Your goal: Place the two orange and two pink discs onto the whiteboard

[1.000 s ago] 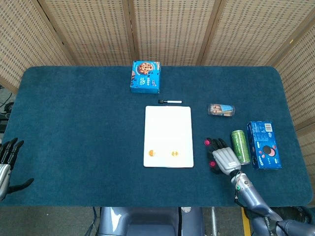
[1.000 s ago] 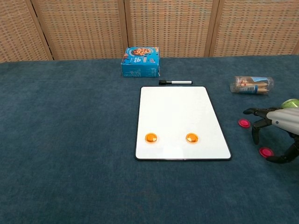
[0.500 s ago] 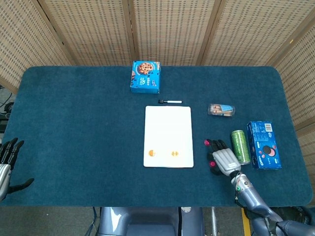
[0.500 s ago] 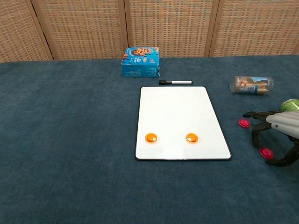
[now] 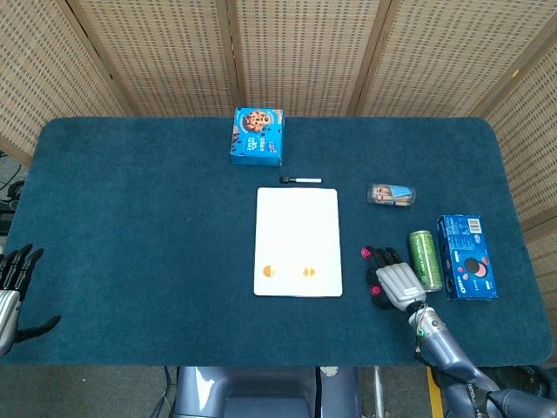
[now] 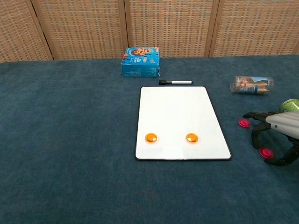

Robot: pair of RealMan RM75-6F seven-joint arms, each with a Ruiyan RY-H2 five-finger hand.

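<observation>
The left hand (image 5: 12,287) hangs off the table's left edge, fingers apart and empty, since nothing there needs it. Both orange discs (image 6: 151,137) already sit low on the whiteboard (image 6: 177,112), so that half looks done. The two pink discs (image 6: 266,152) lie on the cloth just right of the board, and the right hand (image 6: 275,133) arches over them, fingers spread, holding nothing yet, probably lining up a pinch.

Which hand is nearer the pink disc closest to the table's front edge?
Right. The right hand hovers over that pink disc, fingers spread around it. The left hand sits at the far left table edge, well beyond the whiteboard.
</observation>
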